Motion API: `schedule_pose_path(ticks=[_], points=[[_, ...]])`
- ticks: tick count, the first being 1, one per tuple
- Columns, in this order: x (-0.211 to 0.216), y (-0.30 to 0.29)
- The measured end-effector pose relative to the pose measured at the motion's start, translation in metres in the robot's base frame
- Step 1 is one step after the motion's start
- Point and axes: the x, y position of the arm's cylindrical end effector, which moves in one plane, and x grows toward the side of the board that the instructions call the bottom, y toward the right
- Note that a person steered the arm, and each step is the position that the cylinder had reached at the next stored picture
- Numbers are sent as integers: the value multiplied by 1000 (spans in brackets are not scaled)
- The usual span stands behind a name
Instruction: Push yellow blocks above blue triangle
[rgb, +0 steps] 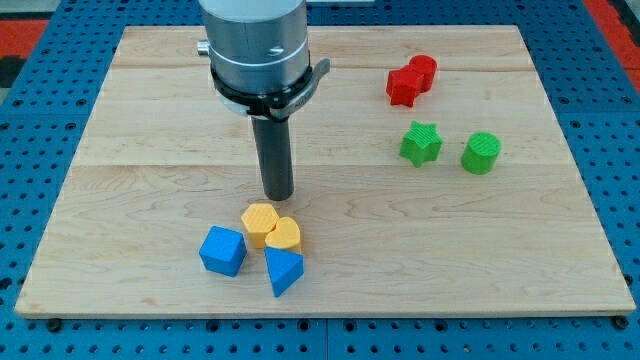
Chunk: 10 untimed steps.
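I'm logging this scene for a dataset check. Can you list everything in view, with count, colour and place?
yellow blocks: 2, yellow, touching, lower centre, just above the blue triangle
blue triangle: 1, blue, bottom centre
blue cube: 1, blue, left of the triangle
red blocks: 2, red, touching, upper right
green star: 1, green, right
green cylinder: 1, green, right of the star
wooden board: 1, tan
my tip: 1, dark, just above the yellow blocks
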Motion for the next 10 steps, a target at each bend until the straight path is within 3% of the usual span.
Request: schedule_pose_path(ticks=[6, 9, 10], points=[[-1, -22], [52, 13], [45, 13]])
